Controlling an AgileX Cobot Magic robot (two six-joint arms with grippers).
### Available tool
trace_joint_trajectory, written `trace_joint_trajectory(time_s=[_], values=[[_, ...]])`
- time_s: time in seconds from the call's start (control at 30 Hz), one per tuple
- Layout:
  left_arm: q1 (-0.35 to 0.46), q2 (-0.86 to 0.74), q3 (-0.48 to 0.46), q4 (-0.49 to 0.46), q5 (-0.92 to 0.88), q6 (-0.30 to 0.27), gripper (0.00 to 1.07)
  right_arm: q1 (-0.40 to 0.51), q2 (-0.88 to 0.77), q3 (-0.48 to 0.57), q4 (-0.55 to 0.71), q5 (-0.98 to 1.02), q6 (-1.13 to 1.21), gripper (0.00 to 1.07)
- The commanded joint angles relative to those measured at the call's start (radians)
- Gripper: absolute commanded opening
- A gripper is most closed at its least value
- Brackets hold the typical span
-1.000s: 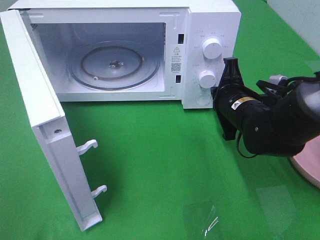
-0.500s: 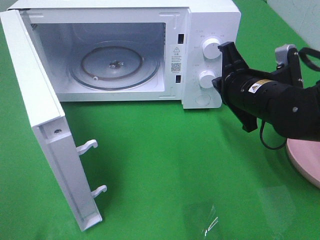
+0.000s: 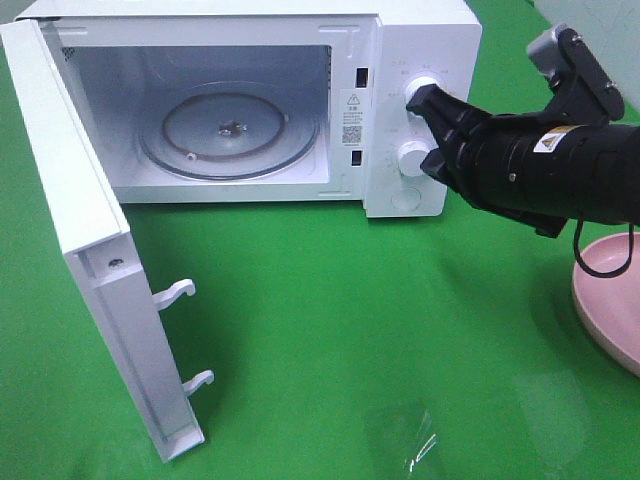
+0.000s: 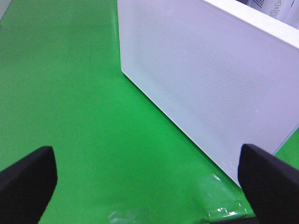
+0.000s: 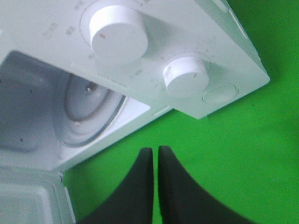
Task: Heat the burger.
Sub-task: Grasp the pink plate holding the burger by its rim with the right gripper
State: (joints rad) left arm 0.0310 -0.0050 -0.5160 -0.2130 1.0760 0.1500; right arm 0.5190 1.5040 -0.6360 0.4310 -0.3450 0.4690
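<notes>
No sight of burger in any view. Overhead: right claw [image 3: 418,100] at 3 o'clock of microwave [image 3: 420,40], near upper knob [image 3: 426,88]; pink plate [image 3: 610,290] at 4 o'clock. Right wrist: pinched shut, empty. Only left wrist: left claw [image 4: 145,154] spread wide, empty, over green desk [image 4: 70,93], by door [image 4: 210,79].

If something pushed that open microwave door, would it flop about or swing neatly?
Probably swing neatly: the door looks like one stiff white panel joined to the microwave along one edge. It seems thick, so likely has some weight. Its two latch hooks stick out and might catch if bumped.
</notes>
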Motion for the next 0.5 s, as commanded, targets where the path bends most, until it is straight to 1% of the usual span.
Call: trace_joint_trajectory(time_s=[0.03, 0.2, 0.23, 0.27, 0.3, 0.33, 0.37, 0.4, 0.43, 0.47, 0.5], values=[[-0.005, -0.022, 0.0, 0.0, -0.001, 0.003, 0.98, -0.006, -0.039, 0.0, -0.011, 0.137, -0.148, 0.04], [-0.005, -0.022, 0.0, 0.0, -0.001, 0.003, 0.98, -0.007, -0.049, 0.0, -0.011, 0.23, -0.227, 0.04], [-0.005, -0.022, 0.0, 0.0, -0.001, 0.003, 0.98, -0.009, -0.049, -0.007, -0.017, 0.273, -0.253, 0.05], [-0.005, -0.022, 0.0, 0.0, -0.001, 0.003, 0.98, -0.009, -0.049, -0.007, -0.017, 0.273, -0.253, 0.05], [-0.005, -0.022, 0.0, 0.0, -0.001, 0.003, 0.98, -0.023, -0.049, -0.023, -0.033, 0.331, -0.277, 0.05], [-0.005, -0.022, 0.0, 0.0, -0.001, 0.003, 0.98, -0.023, -0.049, -0.023, -0.033, 0.331, -0.277, 0.05], [-0.005, -0.022, 0.0, 0.0, -0.001, 0.003, 0.98, -0.034, -0.049, -0.035, -0.054, 0.366, -0.285, 0.05], [-0.005, -0.022, 0.0, 0.0, -0.001, 0.003, 0.98, -0.062, -0.049, -0.064, -0.106, 0.447, -0.286, 0.05], [-0.005, -0.022, 0.0, 0.0, -0.001, 0.003, 0.98, -0.062, -0.049, -0.064, -0.106, 0.447, -0.286, 0.05], [-0.005, -0.022, 0.0, 0.0, -0.001, 0.003, 0.98, -0.085, -0.049, -0.099, -0.177, 0.52, -0.286, 0.05], [-0.005, -0.022, 0.0, 0.0, -0.001, 0.003, 0.98, -0.085, -0.049, -0.099, -0.177, 0.52, -0.286, 0.05]])
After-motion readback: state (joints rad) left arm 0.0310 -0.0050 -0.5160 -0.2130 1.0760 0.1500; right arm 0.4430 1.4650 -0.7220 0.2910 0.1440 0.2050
